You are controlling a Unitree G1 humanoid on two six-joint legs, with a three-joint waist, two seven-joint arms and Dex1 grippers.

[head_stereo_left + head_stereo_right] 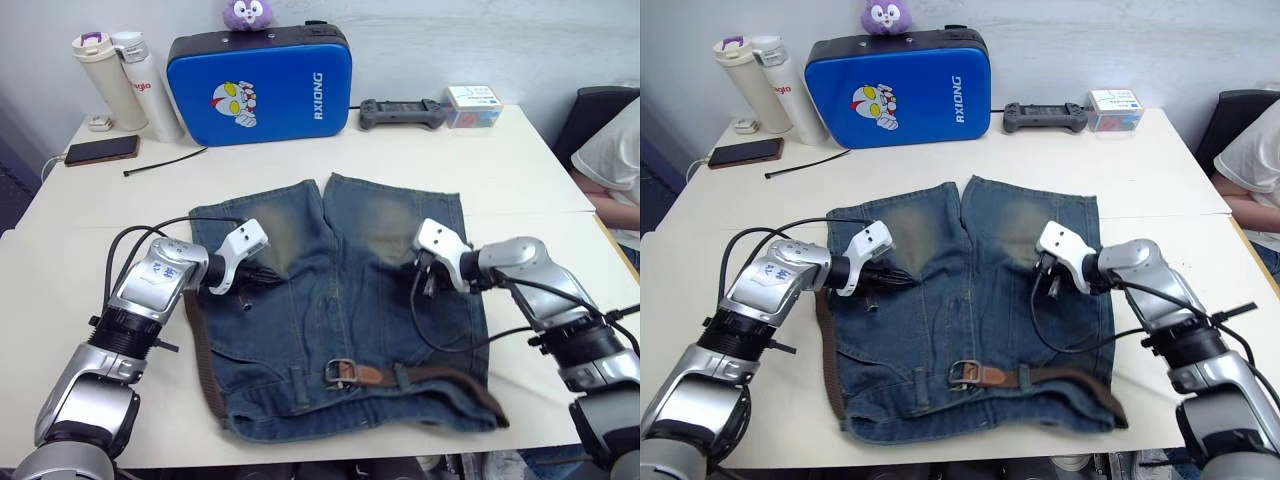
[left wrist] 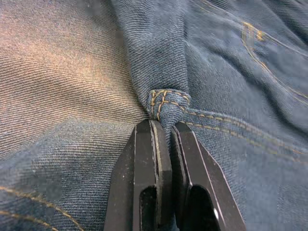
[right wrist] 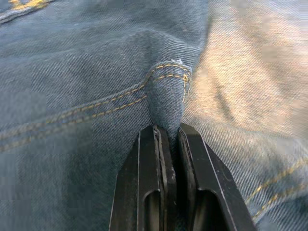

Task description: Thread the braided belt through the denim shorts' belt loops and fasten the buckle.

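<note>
1. Both jaws are pinched shut on folds of the denim shorts (image 1: 335,300): left gripper (image 2: 163,132) and right gripper (image 3: 168,132) each clamp a stitched seam.
2. Braided belt (image 1: 440,378) runs along the waistband at the near table edge; buckle (image 1: 338,372) lies mid-waistband.
3. "RXIONG" reads on the blue case (image 1: 260,85); bottles (image 1: 125,80), phone (image 1: 100,150), controller (image 1: 402,113) stand behind.

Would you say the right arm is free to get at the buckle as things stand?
Probably not straight away. The right gripper has its jaws shut on a fold of the denim shorts. The buckle lies uncovered near the waistband, so the way looks free once that fold is let go.
</note>
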